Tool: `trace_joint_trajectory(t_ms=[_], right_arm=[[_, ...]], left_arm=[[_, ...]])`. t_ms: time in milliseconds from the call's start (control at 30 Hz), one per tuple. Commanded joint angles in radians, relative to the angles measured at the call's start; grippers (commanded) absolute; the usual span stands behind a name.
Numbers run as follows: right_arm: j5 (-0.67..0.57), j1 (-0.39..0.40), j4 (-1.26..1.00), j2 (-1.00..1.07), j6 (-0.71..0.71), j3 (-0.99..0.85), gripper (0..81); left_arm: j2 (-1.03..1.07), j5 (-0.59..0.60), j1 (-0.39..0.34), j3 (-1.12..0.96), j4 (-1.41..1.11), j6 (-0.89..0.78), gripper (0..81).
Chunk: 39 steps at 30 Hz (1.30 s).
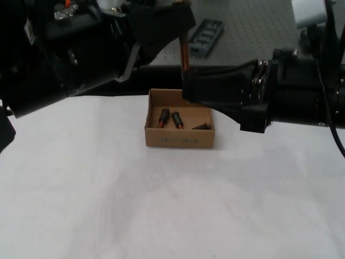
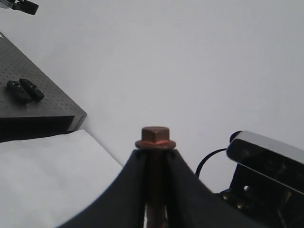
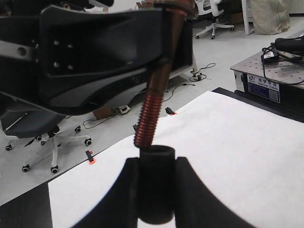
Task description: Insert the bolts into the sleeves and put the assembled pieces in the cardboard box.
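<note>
Our left gripper (image 2: pixel 155 153) is clamped on the bolt (image 2: pixel 155 137) just under its head, threads pointing down. Its tip sits at the mouth of the sleeve (image 3: pixel 156 185), which our right gripper (image 3: pixel 156 164) pinches upright, both aloft near the box (image 1: pixel 178 141). We judge the bolt tilted against the bore, so we should square it first, then feed slowly with the sleeve held firm.
</note>
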Motion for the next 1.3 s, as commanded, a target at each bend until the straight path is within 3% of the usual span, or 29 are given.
trace_joint_trajectory(t_ms=[0, 833, 1267], right_arm=[[-0.006, 0.0, -0.026, 0.002, 0.004, -0.003, 2.0], [-0.037, 0.0, -0.053, 0.002, 0.025, -0.003, 2.0], [-0.056, -0.059, -0.086, 0.002, 0.063, -0.003, 2.0]], left_arm=[[-0.001, -0.002, 0.0, -0.006, -0.034, -0.017, 0.6], [0.012, 0.012, -0.011, 0.005, -0.057, -0.019, 0.6], [0.012, 0.069, -0.011, 0.005, -0.057, -0.015, 0.6]])
